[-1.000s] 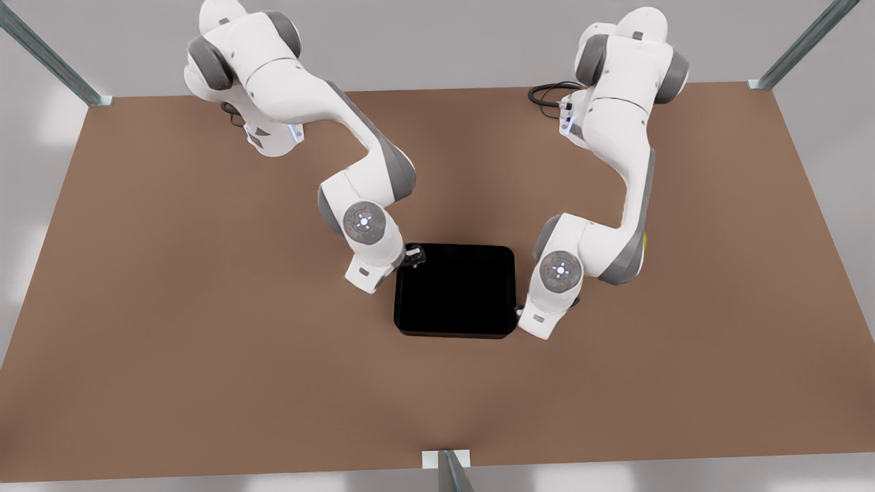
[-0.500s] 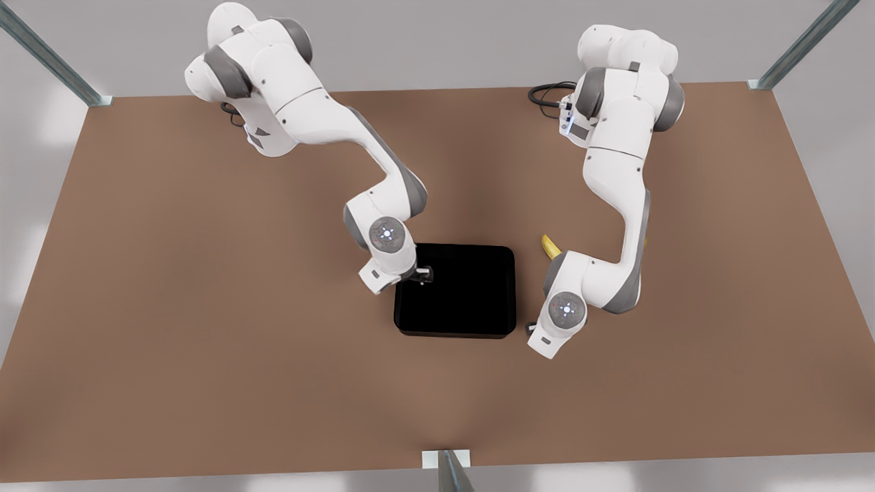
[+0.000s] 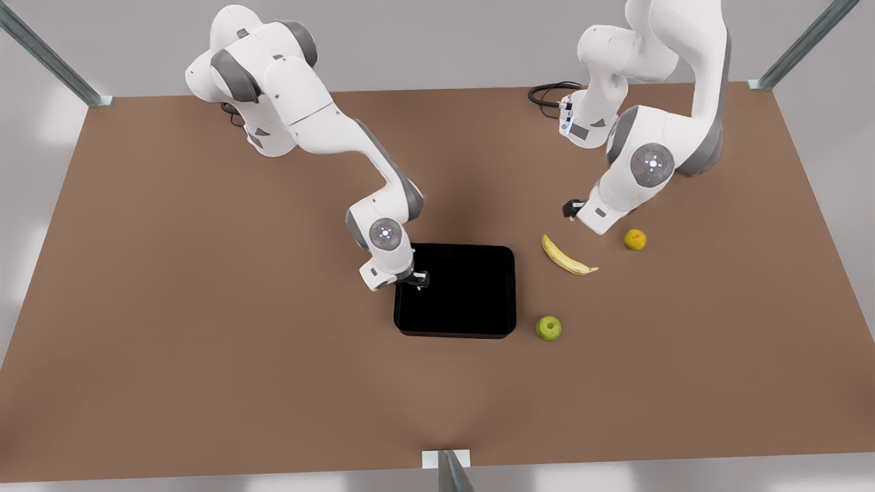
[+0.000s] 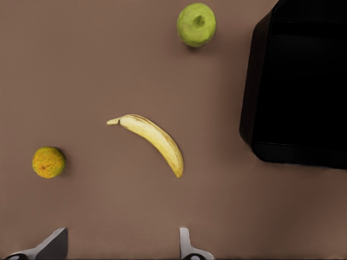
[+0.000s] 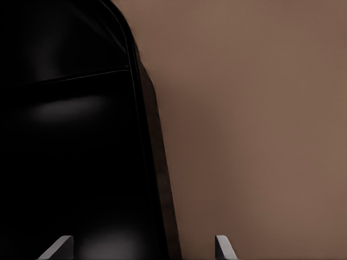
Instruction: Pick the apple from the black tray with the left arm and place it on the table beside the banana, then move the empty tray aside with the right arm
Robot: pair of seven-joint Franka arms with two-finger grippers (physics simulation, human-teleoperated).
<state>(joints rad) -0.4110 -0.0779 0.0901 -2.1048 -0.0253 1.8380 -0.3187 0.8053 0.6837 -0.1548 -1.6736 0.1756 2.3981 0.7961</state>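
The black tray (image 3: 454, 290) lies empty in the middle of the table (image 3: 205, 307). On the table, just off the tray's near corner on the front view's right, sits the apple (image 3: 549, 328). The banana (image 3: 567, 256) lies a little behind it. My left gripper (image 3: 571, 208) hangs open and empty above the table behind the banana; its wrist view looks down on the banana (image 4: 149, 141), the apple (image 4: 196, 24) and the tray (image 4: 293, 97). My right gripper (image 3: 418, 279) is open at the tray's rim on the front view's left, its fingertips (image 5: 222, 246) astride the rim (image 5: 157, 162).
A small orange-yellow fruit (image 3: 635, 239) (image 4: 49, 162) lies on the table to the front view's right of the banana. Metal frame posts (image 3: 448, 471) stand at the table's edges. A black cable (image 3: 547, 96) loops by the base of the arm on the front view's right.
The left arm has risen and drawn back from beside the tray, uncovering the apple, banana and small fruit. The right gripper has shifted slightly along the tray's rim.
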